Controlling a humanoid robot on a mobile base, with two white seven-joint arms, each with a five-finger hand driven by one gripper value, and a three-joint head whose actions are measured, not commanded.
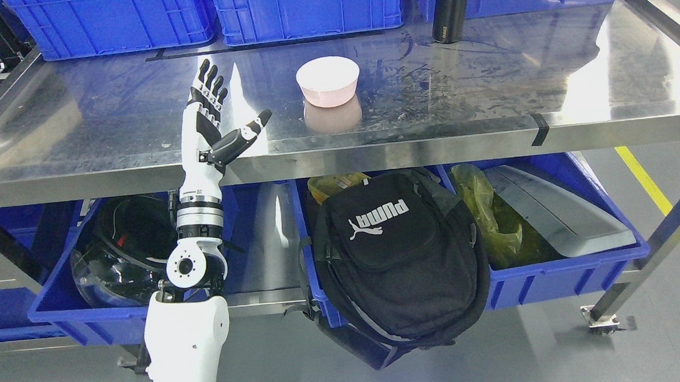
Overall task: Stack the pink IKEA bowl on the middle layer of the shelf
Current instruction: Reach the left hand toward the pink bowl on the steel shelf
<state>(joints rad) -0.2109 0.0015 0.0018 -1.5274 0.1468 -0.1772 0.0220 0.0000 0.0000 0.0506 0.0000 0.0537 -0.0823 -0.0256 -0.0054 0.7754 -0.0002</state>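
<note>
Your left hand [212, 113] hovers over the steel shelf [106, 128], fingers spread wide and holding nothing; the pink bowl [328, 81] stands apart to its right.

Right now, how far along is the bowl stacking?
Done: a pink bowl sits upright on the steel shelf; whether it is already stacked, I cannot tell. In hand: nothing; the left hand is open, fingers spread, left of the bowl and apart from it. Left: no further bowl is in view to add. The right arm is out of view.
</note>
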